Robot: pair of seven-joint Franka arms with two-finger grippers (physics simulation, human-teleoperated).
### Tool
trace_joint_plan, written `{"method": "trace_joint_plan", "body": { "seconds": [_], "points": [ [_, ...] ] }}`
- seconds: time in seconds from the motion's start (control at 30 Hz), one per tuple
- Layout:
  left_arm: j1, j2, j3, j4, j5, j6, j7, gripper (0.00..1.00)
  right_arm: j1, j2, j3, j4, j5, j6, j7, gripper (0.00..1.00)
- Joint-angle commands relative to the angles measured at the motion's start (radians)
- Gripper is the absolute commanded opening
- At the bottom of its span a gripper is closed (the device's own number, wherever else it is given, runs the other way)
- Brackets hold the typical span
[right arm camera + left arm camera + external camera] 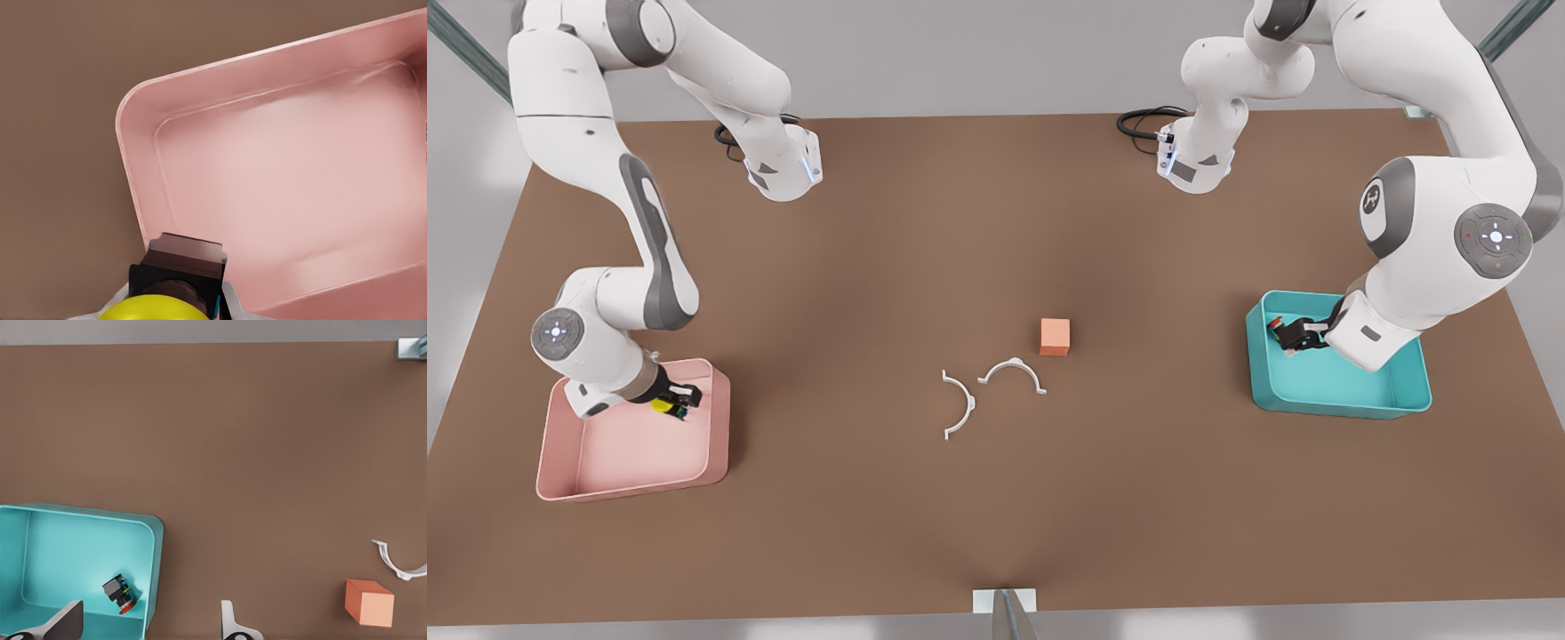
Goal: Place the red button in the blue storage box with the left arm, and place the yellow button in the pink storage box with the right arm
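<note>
The red button (pixel 121 593) is seen lying tipped on the floor of the blue storage box (pixel 1343 402), close to one wall. The left gripper (pixel 1288 336) hangs just above it at the front view's right, its fingers (pixel 63 621) spread apart and empty.

At the front view's left, the yellow button (pixel 663 405) is held clamped between the fingers of the right gripper (pixel 679 404), over the far-right part of the pink storage box (pixel 631 484), close beside its wall.

A release this near the wall could, it is judged, let the yellow button strike the rim and bounce out onto the surface (pixel 996 498). The red button could also be clipped as the left gripper is lifted away.
</note>
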Motion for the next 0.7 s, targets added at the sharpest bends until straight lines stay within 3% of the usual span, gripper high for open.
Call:
{"method": "trace_joint_plan", "body": {
  "seconds": [0.0, 0.03, 0.07, 0.1, 0.23, 0.33, 0.5, 0.53, 0.57, 0.6, 0.63, 0.67],
  "points": [
    [0.0, -0.001, 0.0, 0.0, 0.002, 0.0, -0.041, 1.0, -0.014, 0.006, 0.0, -0.001, -0.018, -0.015, -0.333, 0.42],
    [0.0, -0.001, 0.0, 0.0, 0.002, 0.0, -0.043, 1.0, -0.027, 0.014, 0.0, -0.001, -0.018, -0.015, -0.351, 0.45],
    [0.0, -0.001, 0.0, 0.0, 0.002, 0.0, -0.043, 1.0, -0.041, 0.025, 0.0, 0.0, -0.018, -0.013, -0.365, 0.81],
    [0.0, -0.001, 0.0, 0.0, 0.002, 0.0, -0.043, 1.0, -0.044, 0.028, 0.0, 0.002, -0.02, -0.01, -0.367, 0.98],
    [0.0, -0.003, 0.0, 0.0, 0.002, 0.0, -0.043, 1.0, -0.034, 0.029, 0.008, 0.026, -0.02, -0.019, -0.36, 1.0],
    [0.0, -0.003, 0.0, 0.002, 0.004, 0.0, -0.043, 1.0, 0.008, 0.019, 0.166, 0.134, -0.084, -0.2, -0.106, 1.0],
    [0.0, -0.003, -0.001, 0.002, 0.004, 0.0, -0.043, 1.0, 0.164, -0.006, 0.15, 0.29, -0.029, -0.238, 0.051, 1.0],
    [0.0, -0.004, -0.001, 0.002, 0.004, 0.0, -0.043, 1.0, 0.389, -0.014, -0.055, 0.486, -0.001, -0.45, 0.052, 1.0],
    [0.0, -0.004, -0.001, 0.002, 0.004, 0.0, -0.043, 1.0, 0.629, -0.018, -0.37, 0.609, 0.127, -0.654, 0.016, 1.0],
    [0.0, -0.004, -0.001, 0.002, 0.004, 0.0, -0.043, 1.0, 0.55, -0.118, -0.374, 0.591, 0.187, -0.659, -0.083, 1.0],
    [0.0, -0.004, -0.001, 0.002, 0.004, 0.0, -0.043, 1.0, 0.508, -0.267, -0.373, 0.444, 0.181, -0.665, -0.086, 1.0],
    [-0.001, -0.004, -0.001, 0.002, 0.004, 0.0, -0.043, 1.0, 0.488, -0.268, -0.373, 0.433, 0.18, -0.656, -0.09, 1.0]
  ]
}}
